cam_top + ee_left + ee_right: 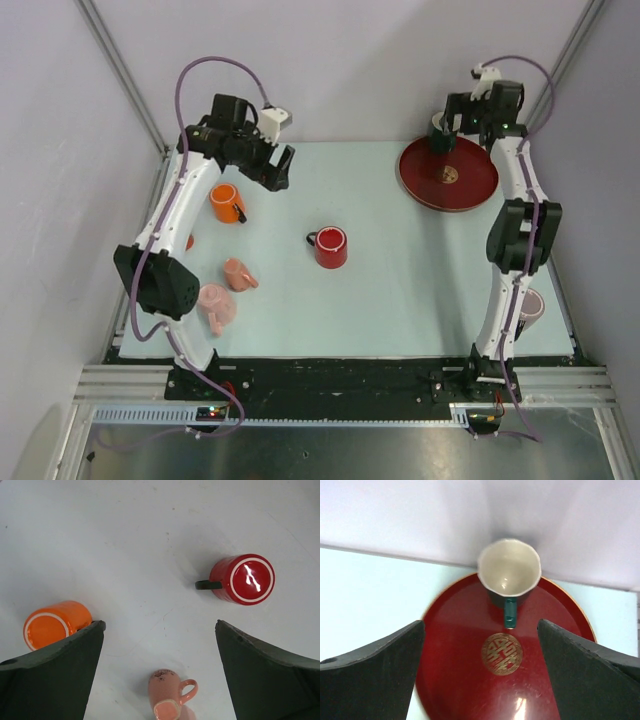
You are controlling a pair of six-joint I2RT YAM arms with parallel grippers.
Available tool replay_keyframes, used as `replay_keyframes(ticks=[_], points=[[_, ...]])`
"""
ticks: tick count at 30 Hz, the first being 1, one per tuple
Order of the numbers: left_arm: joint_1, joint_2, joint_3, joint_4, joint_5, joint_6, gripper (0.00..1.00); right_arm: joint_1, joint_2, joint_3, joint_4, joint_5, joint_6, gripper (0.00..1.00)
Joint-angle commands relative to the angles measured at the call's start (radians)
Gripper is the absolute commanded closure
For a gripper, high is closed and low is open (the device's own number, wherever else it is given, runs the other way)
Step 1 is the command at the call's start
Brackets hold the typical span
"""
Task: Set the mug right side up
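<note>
Two end effectors: the left end effector (pixel 160 624) and the right end effector (pixel 480 630) both stood with jaws spread wide, and neither held a thing.
Right end effector: it hung over the near part of the red plate (pixel 465 680), fingers far apart, only plate showing between them.
Green mug (pixel 509 570): there it was, upright on the far side of the red plate, mouth up, cream inside on full show, well clear of both fingers.
Mug handle (pixel 509 615): teal, and it pointed back toward the wrist camera, just short of the gold emblem (pixel 501 653) at the plate's middle.
Plate position: it sat at the far right of the desk (pixel 400 280), close to the back wall.
Left end effector: up at the far left of the desk, wide open, looking down on bare surface.
Red mug (pixel 242 579): mid-desk and upside down, its base with a pale ring facing up, dark handle out to one side.
Orange mug (pixel 52 625): just beside the left arm's finger in the wrist view, base toward the camera; lying or inverted, I could not tell.
Pink mug (pixel 167 692): on its side, handle sticking out.
Second pink mug (pixel 215 305): down near the left arm's elbow.
</note>
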Motion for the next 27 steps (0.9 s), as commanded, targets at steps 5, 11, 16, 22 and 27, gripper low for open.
replay_keyframes(ticks=[5, 11, 16, 22, 27], points=[[0.097, -0.159, -0.133, 0.035, -0.101, -0.146, 0.04, 0.266, -0.218, 0.060, -0.463, -0.157, -0.163, 0.00], [0.186, -0.272, -0.298, 0.052, -0.163, -0.155, 0.04, 0.522, -0.217, 0.042, -0.548, -0.130, -0.216, 0.01], [0.218, -0.428, -0.497, 0.122, -0.147, -0.147, 0.05, 0.720, -0.130, 0.062, -0.614, -0.038, -0.286, 0.03], [0.259, -0.595, -0.673, 0.147, -0.117, -0.127, 0.05, 0.867, 0.069, 0.187, -0.737, 0.090, -0.384, 0.03], [0.289, -0.726, -0.762, 0.149, -0.131, -0.141, 0.05, 0.892, 0.185, 0.235, -0.741, 0.161, -0.420, 0.03]])
